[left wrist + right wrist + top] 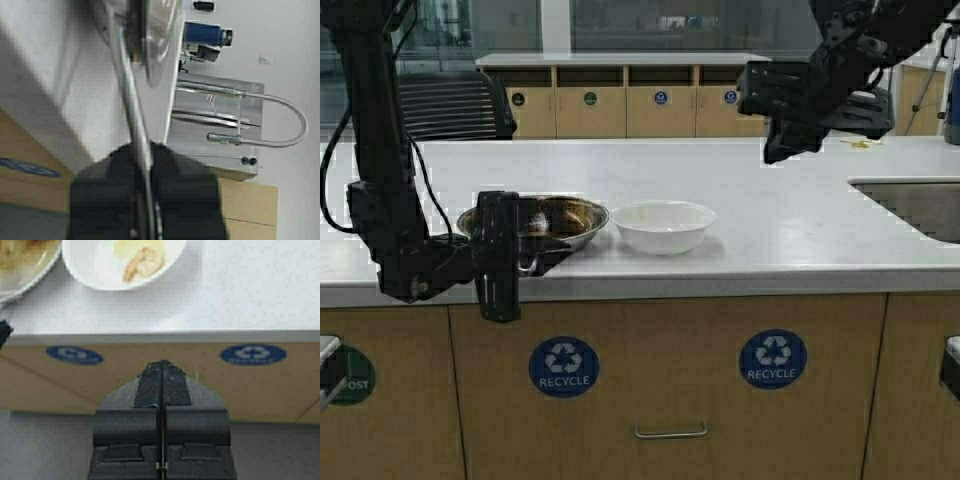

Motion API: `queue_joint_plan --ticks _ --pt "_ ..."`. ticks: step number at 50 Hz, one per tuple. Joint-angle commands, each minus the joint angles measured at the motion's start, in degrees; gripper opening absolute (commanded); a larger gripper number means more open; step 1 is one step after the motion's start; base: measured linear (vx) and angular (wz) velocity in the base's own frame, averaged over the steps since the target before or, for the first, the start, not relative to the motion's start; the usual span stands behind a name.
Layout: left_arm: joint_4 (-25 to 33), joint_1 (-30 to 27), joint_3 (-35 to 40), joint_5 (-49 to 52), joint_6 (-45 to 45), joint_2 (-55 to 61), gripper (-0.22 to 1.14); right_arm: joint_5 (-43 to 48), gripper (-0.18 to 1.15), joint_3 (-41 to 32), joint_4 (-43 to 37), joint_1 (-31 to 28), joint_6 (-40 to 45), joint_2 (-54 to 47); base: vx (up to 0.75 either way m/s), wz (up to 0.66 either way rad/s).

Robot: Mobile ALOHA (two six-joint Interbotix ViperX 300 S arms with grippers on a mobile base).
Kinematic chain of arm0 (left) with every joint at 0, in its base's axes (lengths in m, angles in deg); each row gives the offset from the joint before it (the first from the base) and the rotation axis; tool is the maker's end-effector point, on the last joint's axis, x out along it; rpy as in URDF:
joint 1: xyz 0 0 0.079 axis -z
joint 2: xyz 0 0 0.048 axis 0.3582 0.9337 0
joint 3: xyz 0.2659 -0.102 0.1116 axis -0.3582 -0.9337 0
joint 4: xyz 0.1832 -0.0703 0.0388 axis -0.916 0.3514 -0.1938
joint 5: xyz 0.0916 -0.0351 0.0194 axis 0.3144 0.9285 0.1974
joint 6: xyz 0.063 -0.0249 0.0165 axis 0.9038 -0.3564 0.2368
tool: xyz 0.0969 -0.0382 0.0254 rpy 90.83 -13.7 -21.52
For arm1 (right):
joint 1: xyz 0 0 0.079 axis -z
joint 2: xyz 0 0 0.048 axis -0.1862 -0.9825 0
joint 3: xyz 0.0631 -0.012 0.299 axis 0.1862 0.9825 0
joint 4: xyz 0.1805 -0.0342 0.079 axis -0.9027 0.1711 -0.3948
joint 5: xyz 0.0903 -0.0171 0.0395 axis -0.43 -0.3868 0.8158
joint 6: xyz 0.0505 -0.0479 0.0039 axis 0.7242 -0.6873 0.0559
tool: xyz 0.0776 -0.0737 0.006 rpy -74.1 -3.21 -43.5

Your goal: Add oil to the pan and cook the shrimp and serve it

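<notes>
The steel pan (545, 222) sits on the white counter near its front edge, dark and browned inside. My left gripper (527, 262) is shut on the pan's thin handle (131, 105), at the counter's front edge. The shrimp (142, 262) lies in a white bowl (663, 226) just right of the pan, beside a small yellowish pool. My right gripper (782, 150) hangs high above the counter, right of the bowl. In the right wrist view it (161, 365) is shut with nothing in it. The oil jug is out of view.
A sink (920, 205) is sunk into the counter at the right, with a curved steel faucet (280, 120). A blue bottle (952, 100) stands at the far right. Cabinets with recycle labels (773, 358) lie below the counter edge.
</notes>
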Motion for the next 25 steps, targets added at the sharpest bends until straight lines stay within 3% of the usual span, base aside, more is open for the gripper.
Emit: queue_joint_plan --ticks 1,15,25 --pt "-0.1 0.0 2.5 -1.7 -0.3 -1.8 0.04 0.3 0.07 -0.4 0.0 0.0 0.0 0.6 0.00 0.00" --pt "0.1 0.0 4.0 -1.7 -0.8 -1.5 0.09 0.3 0.07 -0.5 0.0 0.0 0.0 0.5 0.00 0.00" --pt "0.4 0.0 3.8 -1.7 -1.0 -1.4 0.37 0.3 0.07 -0.7 0.0 0.0 0.0 0.4 0.00 0.00"
